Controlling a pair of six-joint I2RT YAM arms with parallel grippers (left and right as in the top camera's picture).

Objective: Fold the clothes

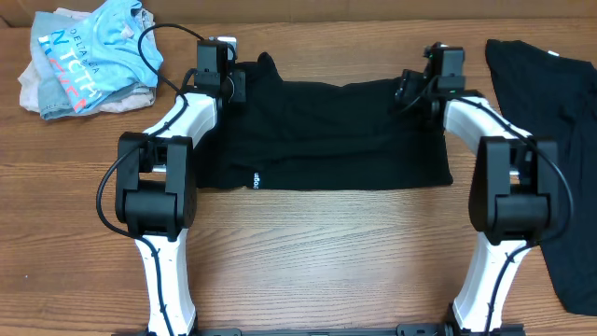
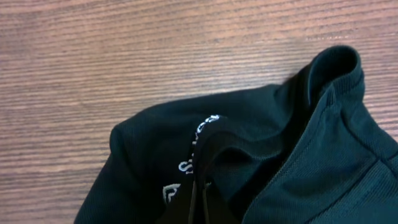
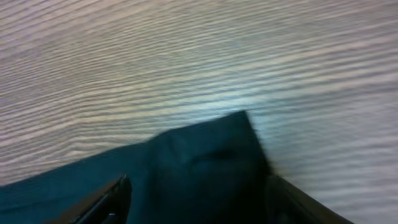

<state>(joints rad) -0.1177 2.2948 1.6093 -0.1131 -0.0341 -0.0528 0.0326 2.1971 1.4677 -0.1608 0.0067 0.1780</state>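
A black garment lies folded into a wide band across the middle of the wooden table. My left gripper is at its far left corner. In the left wrist view its fingers are pressed together on a fold of the black fabric, beside white lettering. My right gripper is at the far right corner. In the right wrist view its fingers stand wide apart over the garment's corner, gripping nothing.
A pile of clothes topped by a light blue printed shirt lies at the far left corner. Another black garment is spread along the right edge of the table, close to my right arm.
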